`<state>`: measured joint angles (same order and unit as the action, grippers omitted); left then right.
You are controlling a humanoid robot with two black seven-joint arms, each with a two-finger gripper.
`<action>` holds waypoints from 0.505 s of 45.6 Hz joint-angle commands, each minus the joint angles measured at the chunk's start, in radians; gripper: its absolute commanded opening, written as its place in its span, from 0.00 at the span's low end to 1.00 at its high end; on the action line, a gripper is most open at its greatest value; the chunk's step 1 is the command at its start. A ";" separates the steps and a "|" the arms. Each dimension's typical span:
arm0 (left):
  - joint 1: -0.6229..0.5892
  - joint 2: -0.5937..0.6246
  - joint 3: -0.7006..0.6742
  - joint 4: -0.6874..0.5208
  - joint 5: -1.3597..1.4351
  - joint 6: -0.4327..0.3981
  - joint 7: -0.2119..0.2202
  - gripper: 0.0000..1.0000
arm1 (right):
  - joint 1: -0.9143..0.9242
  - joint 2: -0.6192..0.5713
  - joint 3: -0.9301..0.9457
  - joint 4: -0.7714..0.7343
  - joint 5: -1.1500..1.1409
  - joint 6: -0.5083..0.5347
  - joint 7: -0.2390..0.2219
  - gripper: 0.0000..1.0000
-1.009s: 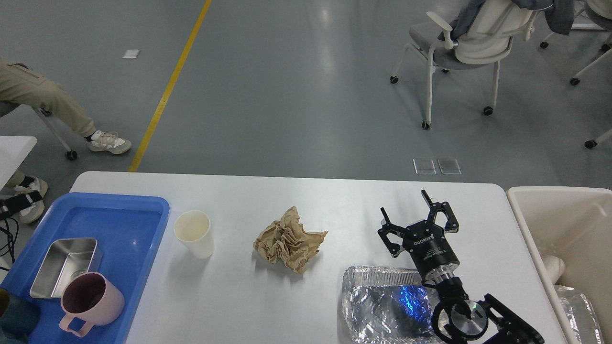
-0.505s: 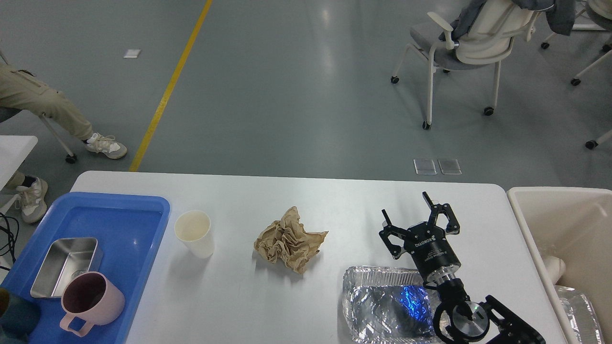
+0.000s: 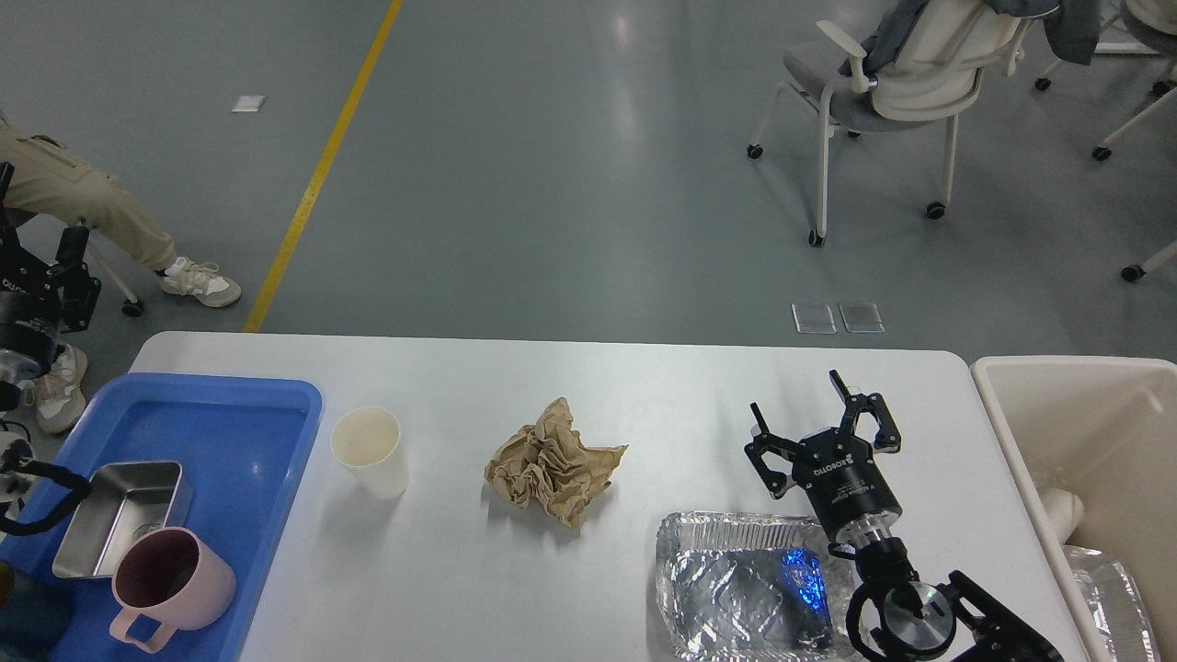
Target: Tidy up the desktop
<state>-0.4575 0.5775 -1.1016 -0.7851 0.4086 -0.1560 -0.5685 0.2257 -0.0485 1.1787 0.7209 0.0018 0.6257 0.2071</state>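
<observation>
The white desktop [image 3: 644,386] holds a white paper cup [image 3: 370,450], a crumpled brown paper [image 3: 552,462] in the middle and an empty foil tray [image 3: 736,588] at the front right. My right gripper [image 3: 796,397] hovers open just behind the foil tray's far edge, holding nothing. At the left edge of the view, my left gripper [image 3: 37,248] is raised beyond the table's left end. It is partly cut off, its visible finger is splayed outward, and it holds nothing.
A blue tray [image 3: 221,397] on the left end holds a steel container [image 3: 119,515] and a pink mug [image 3: 170,577]. A beige bin [image 3: 1057,372] stands off the right end with foil inside. A seated person and chairs are on the floor beyond.
My left arm has risen into view at the left edge. The right gripper has drifted slightly to the right, still open. The things on the table have stayed put.
</observation>
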 commanded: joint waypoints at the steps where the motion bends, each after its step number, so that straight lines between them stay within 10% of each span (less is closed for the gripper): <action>1: 0.037 -0.080 -0.086 -0.057 -0.008 -0.008 -0.001 0.97 | -0.012 -0.002 0.007 0.000 0.000 0.000 0.000 1.00; 14: 0.125 -0.168 -0.107 -0.212 -0.034 0.044 0.039 0.97 | -0.025 -0.008 0.019 0.002 0.000 0.000 0.000 1.00; 23: 0.135 -0.180 -0.100 -0.200 -0.044 0.032 0.156 0.97 | -0.026 -0.008 0.027 0.006 0.000 0.000 0.000 1.00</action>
<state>-0.3257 0.3977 -1.2111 -0.9950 0.3697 -0.1148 -0.4854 0.1999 -0.0568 1.2044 0.7273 0.0016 0.6257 0.2072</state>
